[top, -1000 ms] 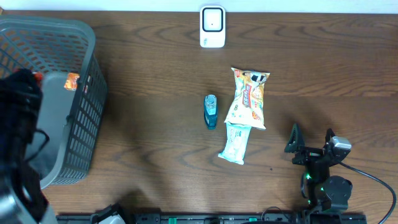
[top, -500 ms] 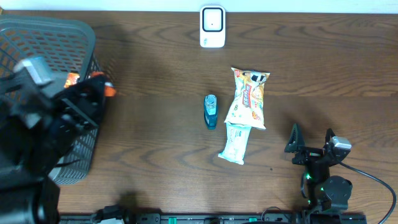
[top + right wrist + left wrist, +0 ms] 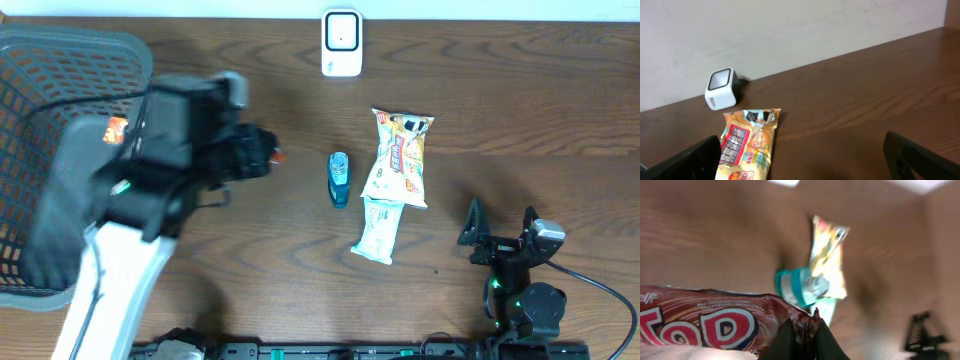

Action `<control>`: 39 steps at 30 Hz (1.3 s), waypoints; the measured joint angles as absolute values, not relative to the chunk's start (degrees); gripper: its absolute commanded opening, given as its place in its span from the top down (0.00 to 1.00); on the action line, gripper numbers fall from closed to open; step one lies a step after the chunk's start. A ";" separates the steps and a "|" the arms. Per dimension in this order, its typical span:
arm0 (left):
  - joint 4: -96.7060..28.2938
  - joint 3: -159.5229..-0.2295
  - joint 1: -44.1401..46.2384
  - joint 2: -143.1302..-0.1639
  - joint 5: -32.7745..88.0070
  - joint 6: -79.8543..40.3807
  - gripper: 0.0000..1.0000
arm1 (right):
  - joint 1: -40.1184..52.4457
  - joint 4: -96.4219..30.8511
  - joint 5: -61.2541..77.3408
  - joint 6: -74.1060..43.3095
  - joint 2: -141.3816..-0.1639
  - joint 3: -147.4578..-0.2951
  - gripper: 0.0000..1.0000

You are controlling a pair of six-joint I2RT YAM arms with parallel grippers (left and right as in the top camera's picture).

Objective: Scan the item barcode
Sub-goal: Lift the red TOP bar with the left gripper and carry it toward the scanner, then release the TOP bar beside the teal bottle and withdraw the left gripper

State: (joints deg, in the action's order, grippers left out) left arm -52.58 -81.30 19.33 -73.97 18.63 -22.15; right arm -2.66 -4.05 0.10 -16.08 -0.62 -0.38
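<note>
Your left pincer (image 3: pixel 260 158) is clamped tight on a red-brown bar (image 3: pixel 715 325), just right of the basket (image 3: pixel 60 60). To its right lie 1 teal item (image 3: pixel 339 178), 1 snack bag (image 3: pixel 400 158) and 1 pale packet (image 3: pixel 378 230). The scanner (image 3: pixel 342 43) sits well beyond. Your right pincer (image 3: pixel 500 230) gapes wide and holds nothing.
</note>
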 measured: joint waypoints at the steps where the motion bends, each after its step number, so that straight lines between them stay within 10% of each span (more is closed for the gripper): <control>1: -52.73 -81.08 20.91 -75.79 17.52 -20.71 0.93 | -2.66 -4.05 0.10 -16.08 -0.62 -0.38 0.01; 11: -49.45 -80.84 27.70 -90.17 9.76 -12.82 0.93 | -2.66 -4.05 0.10 -16.08 -0.62 -0.38 0.01; 27: -37.58 -80.84 25.61 -102.06 8.64 -46.46 0.91 | -2.66 -4.05 0.10 -16.08 -0.62 -0.38 0.01; 31: -34.46 -80.84 25.61 -106.19 8.64 -55.48 0.71 | -2.66 -4.05 0.10 -16.08 -0.62 -0.38 0.01; 33: -32.88 -80.84 25.61 -107.74 8.62 -58.81 0.12 | -2.66 -4.05 0.10 -16.08 -0.64 -0.38 0.01; 34: -32.16 -80.84 25.61 -108.33 8.64 -60.01 0.04 | -2.66 -4.05 0.10 -16.08 -0.62 -0.38 0.01; 39: -30.17 -80.84 25.28 -109.01 8.67 -62.76 0.02 | -2.66 -4.05 0.10 -16.08 -0.62 -0.38 0.01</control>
State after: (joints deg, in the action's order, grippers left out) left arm -30.17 -80.84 25.28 -109.01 8.67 -62.76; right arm -2.66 -4.05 0.10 -16.08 -0.62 -0.38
